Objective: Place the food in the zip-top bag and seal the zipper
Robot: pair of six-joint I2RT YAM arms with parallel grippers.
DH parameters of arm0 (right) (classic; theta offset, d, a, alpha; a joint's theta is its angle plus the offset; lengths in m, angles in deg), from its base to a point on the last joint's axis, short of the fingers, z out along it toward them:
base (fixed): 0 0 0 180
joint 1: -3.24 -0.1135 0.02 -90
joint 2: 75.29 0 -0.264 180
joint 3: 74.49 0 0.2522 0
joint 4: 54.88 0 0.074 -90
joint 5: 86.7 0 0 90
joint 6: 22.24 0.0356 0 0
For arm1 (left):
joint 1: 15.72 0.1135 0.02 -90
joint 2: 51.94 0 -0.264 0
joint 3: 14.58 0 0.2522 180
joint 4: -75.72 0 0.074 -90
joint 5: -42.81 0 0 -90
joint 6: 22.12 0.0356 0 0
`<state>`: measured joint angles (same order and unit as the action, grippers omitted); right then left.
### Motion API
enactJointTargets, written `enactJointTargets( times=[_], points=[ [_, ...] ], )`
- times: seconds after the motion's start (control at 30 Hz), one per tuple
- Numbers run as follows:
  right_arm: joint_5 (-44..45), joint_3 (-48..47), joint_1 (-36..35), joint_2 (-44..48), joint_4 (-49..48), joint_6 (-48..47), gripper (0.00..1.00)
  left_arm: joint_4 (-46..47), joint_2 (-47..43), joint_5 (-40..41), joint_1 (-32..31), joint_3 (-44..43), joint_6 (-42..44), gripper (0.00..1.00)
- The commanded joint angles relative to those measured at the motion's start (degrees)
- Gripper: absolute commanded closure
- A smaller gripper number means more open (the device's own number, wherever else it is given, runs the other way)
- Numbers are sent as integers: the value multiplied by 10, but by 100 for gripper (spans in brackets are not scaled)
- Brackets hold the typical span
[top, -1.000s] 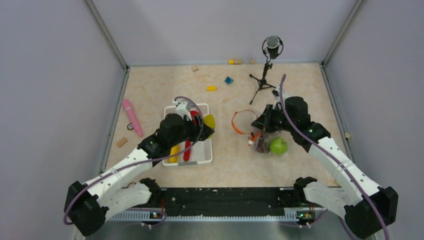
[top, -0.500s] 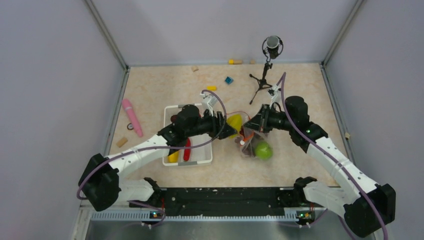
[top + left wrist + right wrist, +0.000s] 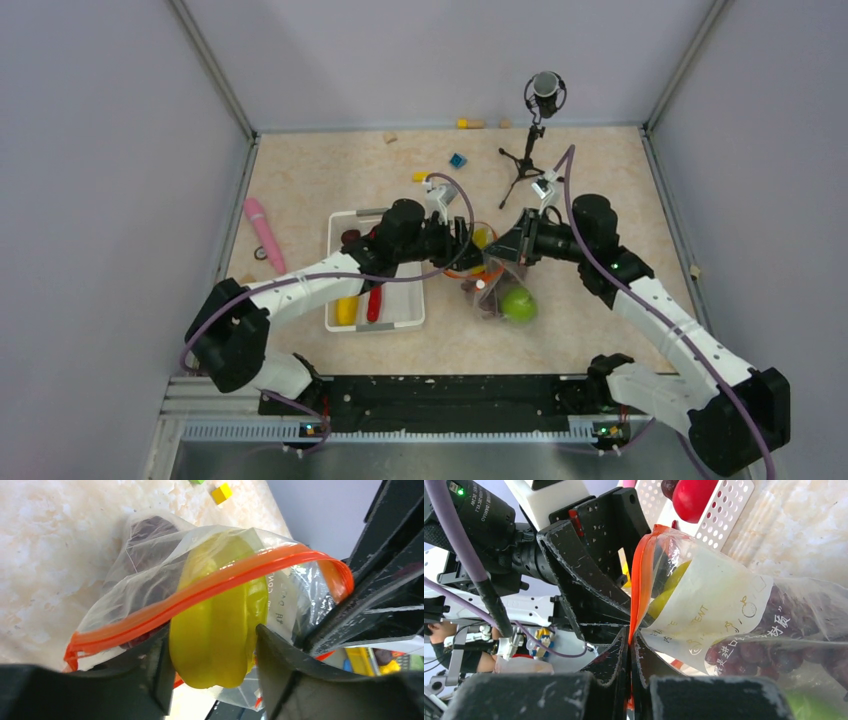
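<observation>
Right end effector (image 3: 630,642) clamps the zipper (image 3: 225,580), holding the zip-top bag (image 3: 704,600) open so the left end effector (image 3: 210,642), gripping a yellow piece (image 3: 220,630), can drop it inside.

- Bright, even, diffuse light from above; only faint, soft shadows on counter (image 3: 300,180).
- Top view sharp throughout.
- Wrist views: near foreground dark and blurred; white glints on crinkled bag (image 3: 145,575); far counter washed pale.
</observation>
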<state>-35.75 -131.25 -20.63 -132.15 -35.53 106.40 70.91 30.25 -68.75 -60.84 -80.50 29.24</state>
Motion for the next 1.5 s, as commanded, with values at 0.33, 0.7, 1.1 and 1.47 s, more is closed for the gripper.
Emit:
enactJointTargets(
  times=[0.33,0.7,1.1,1.47],
  points=[
    [61,-10,-2,27,-19,-11,100,-110,-37,43,-20,-42,44,2],
    [138,-20,-1,27,41,-55,100,-224,-199,221,-18,47,46,2],
    [181,-21,-1,15,69,-73,100,-413,-316,476,5,112,-70,2],
    [183,-20,-2,10,72,-77,100,-333,-252,387,91,168,-55,16]
  ],
)
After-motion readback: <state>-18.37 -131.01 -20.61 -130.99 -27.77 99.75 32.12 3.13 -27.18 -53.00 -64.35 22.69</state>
